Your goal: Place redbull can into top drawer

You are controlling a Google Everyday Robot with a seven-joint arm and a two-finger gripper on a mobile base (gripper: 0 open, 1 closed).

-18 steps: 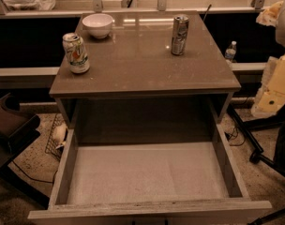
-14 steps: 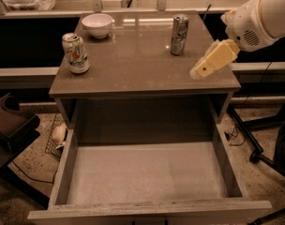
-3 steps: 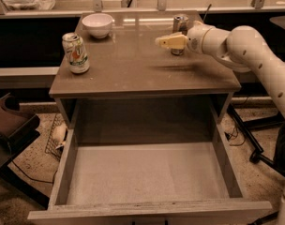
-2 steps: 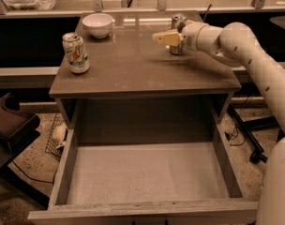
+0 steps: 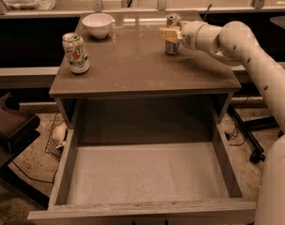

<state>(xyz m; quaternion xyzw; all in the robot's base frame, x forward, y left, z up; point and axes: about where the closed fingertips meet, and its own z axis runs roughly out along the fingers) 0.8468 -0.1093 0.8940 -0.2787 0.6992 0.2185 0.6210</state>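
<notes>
The redbull can (image 5: 171,48), slim and silvery-grey, stands upright at the back right of the cabinet top (image 5: 133,67). My gripper (image 5: 168,33) reaches in from the right at the can's mid-height, and its pale tip crosses the front of the can. The can's silver top shows just above the gripper. The top drawer (image 5: 147,172) is pulled fully out below the cabinet top, wide and shallow with a pale flat bottom and nothing in it.
A wider pale can with green-red markings (image 5: 76,53) stands at the left of the top. A white bowl (image 5: 97,25) sits at the back left. My white arm (image 5: 248,48) spans the right side. A dark chair (image 5: 9,125) stands at the left.
My arm swung in from the right and my gripper moved left across the top to the redbull can. The can has shifted slightly left; the pale can, the bowl and the drawer have not moved.
</notes>
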